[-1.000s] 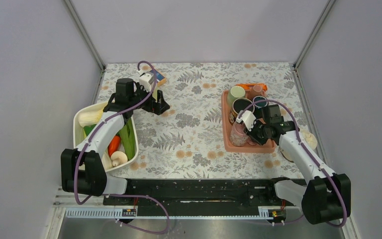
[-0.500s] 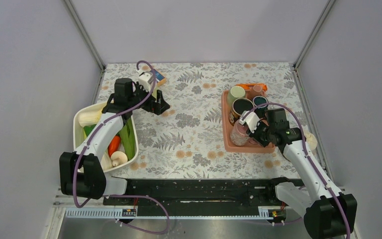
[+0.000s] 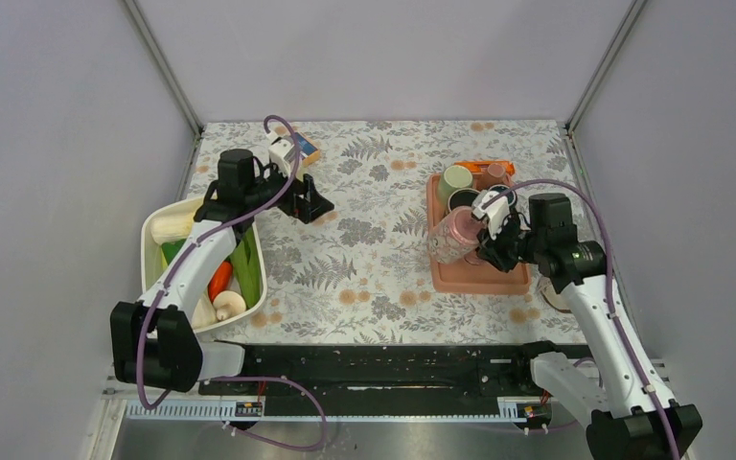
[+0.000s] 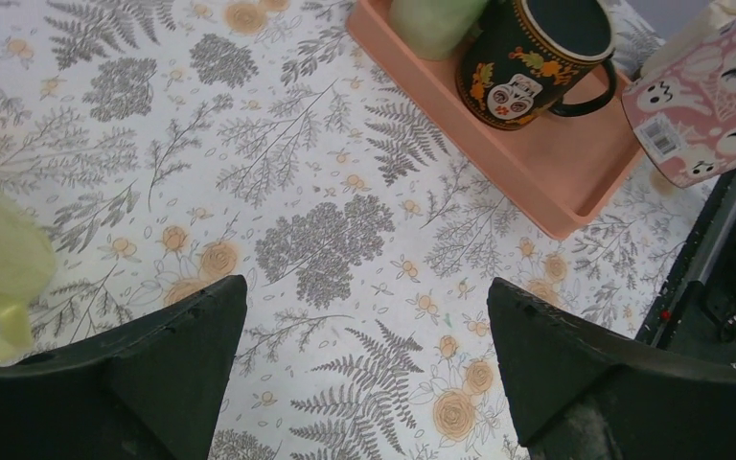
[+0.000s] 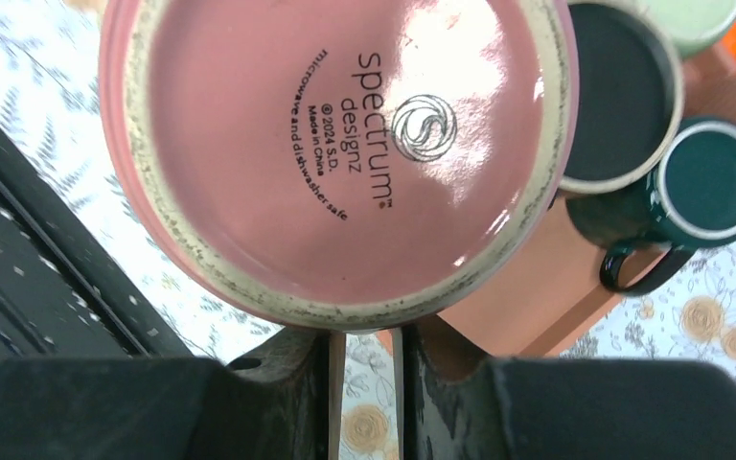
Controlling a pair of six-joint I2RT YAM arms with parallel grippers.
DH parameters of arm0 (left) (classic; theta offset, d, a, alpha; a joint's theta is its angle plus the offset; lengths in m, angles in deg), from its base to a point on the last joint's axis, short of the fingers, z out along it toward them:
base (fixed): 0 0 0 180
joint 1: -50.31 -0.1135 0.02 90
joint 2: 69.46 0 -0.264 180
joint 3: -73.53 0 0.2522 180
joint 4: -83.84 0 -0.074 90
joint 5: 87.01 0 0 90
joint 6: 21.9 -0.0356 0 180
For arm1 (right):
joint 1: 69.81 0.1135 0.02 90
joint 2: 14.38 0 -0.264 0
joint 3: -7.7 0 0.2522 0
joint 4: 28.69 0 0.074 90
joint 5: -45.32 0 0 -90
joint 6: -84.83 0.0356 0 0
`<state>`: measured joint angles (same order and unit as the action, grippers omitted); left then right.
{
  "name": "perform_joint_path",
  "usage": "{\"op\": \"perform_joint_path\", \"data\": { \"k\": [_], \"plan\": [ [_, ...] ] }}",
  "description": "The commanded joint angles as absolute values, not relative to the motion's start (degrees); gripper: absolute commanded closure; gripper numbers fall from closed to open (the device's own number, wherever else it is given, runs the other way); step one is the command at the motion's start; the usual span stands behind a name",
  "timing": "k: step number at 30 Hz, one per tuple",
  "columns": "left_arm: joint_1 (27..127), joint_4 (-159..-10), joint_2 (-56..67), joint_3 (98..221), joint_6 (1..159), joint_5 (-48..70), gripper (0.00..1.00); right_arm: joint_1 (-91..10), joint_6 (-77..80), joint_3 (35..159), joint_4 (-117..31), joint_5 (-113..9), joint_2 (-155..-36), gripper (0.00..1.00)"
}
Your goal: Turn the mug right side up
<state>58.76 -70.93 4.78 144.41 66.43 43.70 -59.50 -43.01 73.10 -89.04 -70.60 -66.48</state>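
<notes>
The pink mug (image 3: 450, 235) with white ghost faces hangs on its side above the left edge of the salmon tray (image 3: 479, 280), mouth pointing left. My right gripper (image 3: 487, 235) is shut on it. In the right wrist view the mug's printed base (image 5: 345, 144) fills the frame and the right gripper (image 5: 362, 335) pinches something narrow just below the base rim; the handle is hidden. The left wrist view catches the mug (image 4: 719, 91) at the far right. My left gripper (image 3: 311, 204) stands open and empty over the flowered cloth at the back left, with only cloth between the left gripper's (image 4: 364, 316) fingers.
On the tray (image 4: 537, 182) stand a black skull mug (image 4: 537, 57), a pale green cup (image 3: 456, 178) and a dark teal mug (image 5: 709, 182). A white bin (image 3: 153, 235) of vegetables sits at the left. A small orange and blue box (image 3: 307, 150) lies at the back.
My right arm has risen and lifted the pink mug off the tray. The left arm has barely moved.
</notes>
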Motion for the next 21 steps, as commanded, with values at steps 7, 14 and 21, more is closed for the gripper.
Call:
{"op": "perform_joint_path", "data": {
  "k": [7, 14, 21],
  "plan": [
    [61.3, -86.3, 1.0, 142.2, 73.3, 56.8, 0.01, -59.7, -18.1, 85.6, -71.1, -82.9, -66.1, 1.0],
    [64.3, -99.7, 1.9, 137.8, 82.8, 61.0, 0.01, -59.6, 1.6, 88.6, -56.2, -86.1, -71.6, 1.0],
    [67.1, -112.0, 4.2, 135.8, 91.9, 63.0, 0.01, -59.6, 22.8, 88.3, -35.6, -91.5, -78.5, 1.0]
  ]
}}
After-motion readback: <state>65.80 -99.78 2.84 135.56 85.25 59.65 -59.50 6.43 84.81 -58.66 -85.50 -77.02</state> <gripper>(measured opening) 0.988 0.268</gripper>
